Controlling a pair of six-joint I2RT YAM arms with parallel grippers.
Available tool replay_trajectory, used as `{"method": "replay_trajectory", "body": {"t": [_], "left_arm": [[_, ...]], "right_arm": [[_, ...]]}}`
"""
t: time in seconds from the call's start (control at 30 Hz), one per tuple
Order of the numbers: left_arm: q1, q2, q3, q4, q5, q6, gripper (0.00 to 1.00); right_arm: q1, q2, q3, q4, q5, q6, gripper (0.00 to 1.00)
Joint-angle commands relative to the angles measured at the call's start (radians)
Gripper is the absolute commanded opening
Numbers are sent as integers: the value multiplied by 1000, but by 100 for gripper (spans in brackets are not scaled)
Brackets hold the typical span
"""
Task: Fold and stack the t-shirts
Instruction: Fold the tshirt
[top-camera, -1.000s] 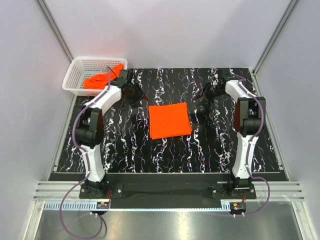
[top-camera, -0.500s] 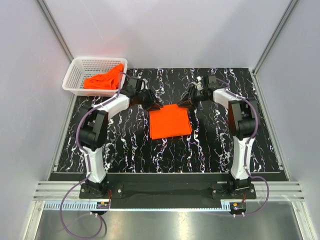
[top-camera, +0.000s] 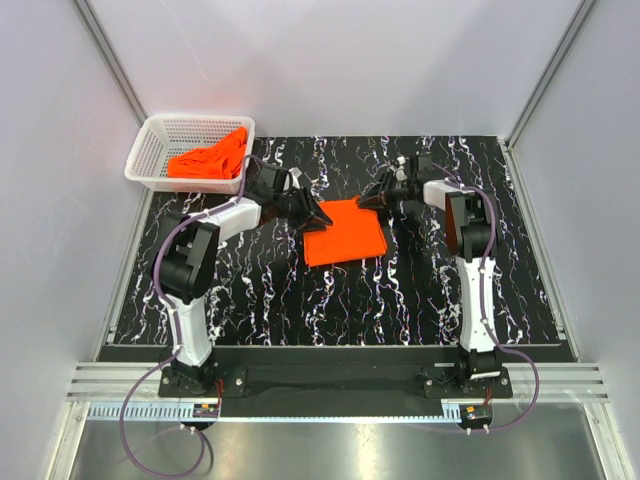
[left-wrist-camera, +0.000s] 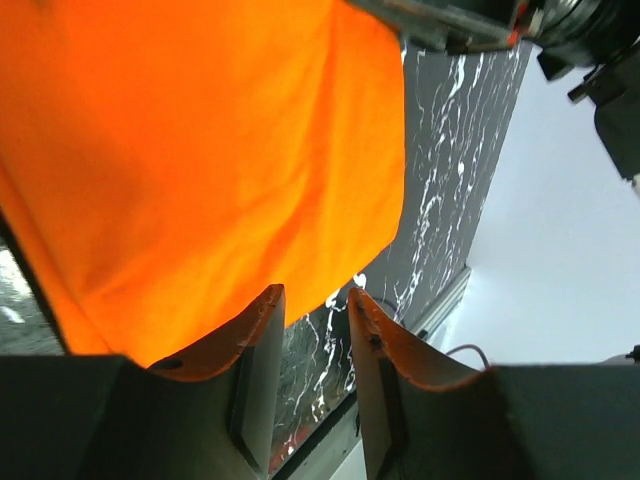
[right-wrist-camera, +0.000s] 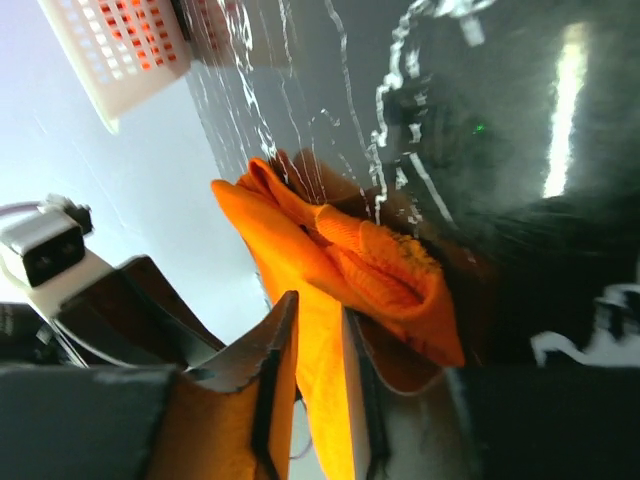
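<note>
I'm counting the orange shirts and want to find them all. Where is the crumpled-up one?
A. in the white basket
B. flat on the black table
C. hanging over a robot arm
A: the crumpled t-shirt lies inside the white basket at the far left corner, while the folded t-shirt is out on the table.

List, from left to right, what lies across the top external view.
white mesh basket → left pincer → folded t-shirt, by its middle → right pincer. The loose orange t-shirts inside the basket overlap it, so they are left out.
</note>
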Motion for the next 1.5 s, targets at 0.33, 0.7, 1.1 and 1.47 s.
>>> {"method": "replay_trajectory", "body": {"t": [0.33,0.7,1.1,1.47], "left_arm": [[-9,191,265,208,115,-101,38],[-3,412,436,189,109,-117,37],[-9,227,389,57,69,-26,39],[-83,27,74,167,101,-57,38]], "right_arm": [[-8,-395,-281,-130,-19,-70,54],[-3,-345,-500,-68,-54,-151,18],[1,-527,-461,-203,-42,-169,18],[37,-404,-600,-137,21,-237,15]]}}
